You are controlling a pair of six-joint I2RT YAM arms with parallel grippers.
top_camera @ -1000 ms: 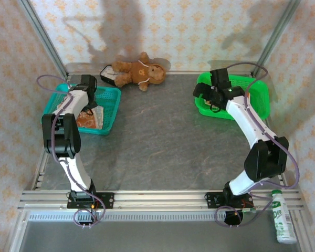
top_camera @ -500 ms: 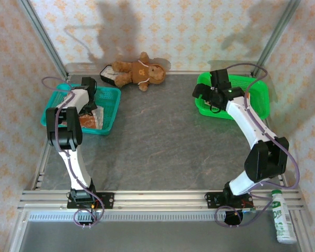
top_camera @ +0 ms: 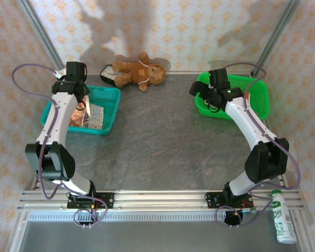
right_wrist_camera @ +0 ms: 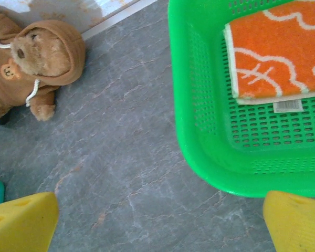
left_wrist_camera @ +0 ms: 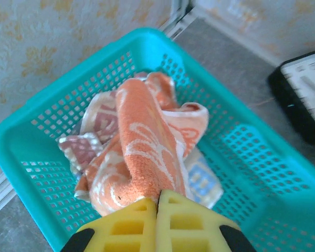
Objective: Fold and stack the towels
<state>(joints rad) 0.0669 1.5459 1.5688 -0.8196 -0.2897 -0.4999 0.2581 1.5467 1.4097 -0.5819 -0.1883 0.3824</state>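
My left gripper is shut on a fold of an orange towel with white flowers, pulled up into a ridge over the teal basket. Under it lie an orange-and-cream towel and a cream towel with coloured blocks. From above, the left gripper hangs over the towels in the teal basket. My right gripper stands open over bare table beside the green basket, which holds a folded orange towel. It shows from above too.
A brown teddy bear lies at the back wall with a black device beside it. A bottle lies off the table's near right corner. The green basket sits at the back right. Walls close three sides.
The left gripper shut on the orange towel in the teal basket and the left arm rose and swung outward, drawing the towel up. The right arm stayed put.
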